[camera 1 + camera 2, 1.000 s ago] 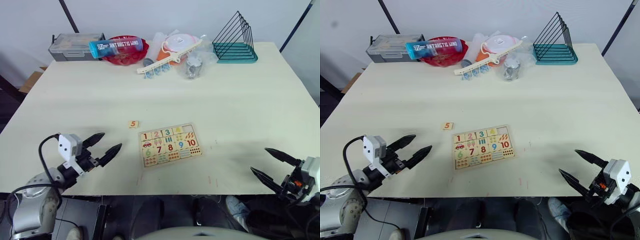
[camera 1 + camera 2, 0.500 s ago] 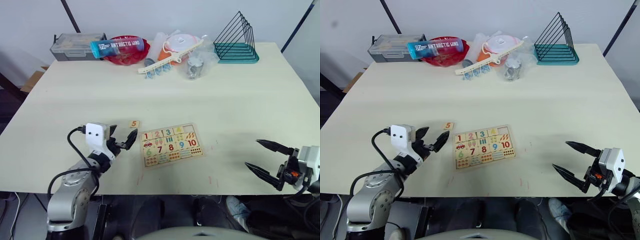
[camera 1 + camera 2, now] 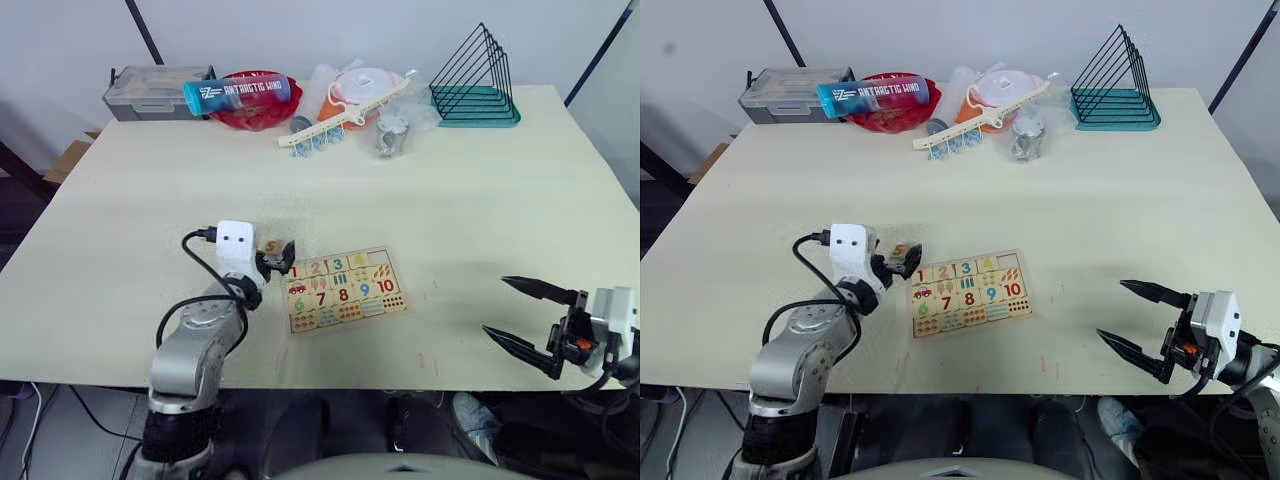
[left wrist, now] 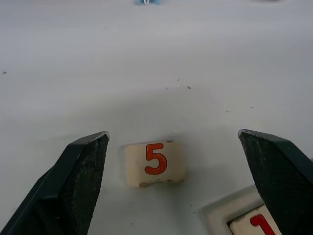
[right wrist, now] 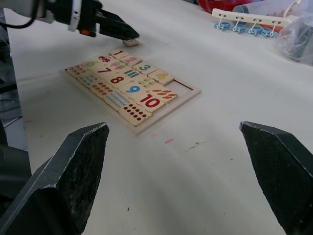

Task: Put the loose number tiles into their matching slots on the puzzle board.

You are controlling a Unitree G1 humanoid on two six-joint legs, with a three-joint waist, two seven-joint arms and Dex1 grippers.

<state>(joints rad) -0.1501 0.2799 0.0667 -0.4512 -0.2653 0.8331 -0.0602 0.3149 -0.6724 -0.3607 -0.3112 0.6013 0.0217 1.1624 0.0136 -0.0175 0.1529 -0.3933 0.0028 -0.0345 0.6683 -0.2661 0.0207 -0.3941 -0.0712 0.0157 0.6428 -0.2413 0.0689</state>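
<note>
Tile 5 (image 4: 155, 163) on table (image 3: 480, 210), just left of puzzle board (image 3: 344, 290), between left tool's (image 4: 176, 176) parted fingers; right tool (image 3: 522, 315) far right.

Likely a lab or test room: bare white wall behind a plain pale table (image 3: 480, 210), assorted props crowded along its far edge.

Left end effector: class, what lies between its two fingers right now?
The left wrist view shows the loose 5 tile lying flat on the table between the open fingers of the left end effector, touching neither finger.
</note>
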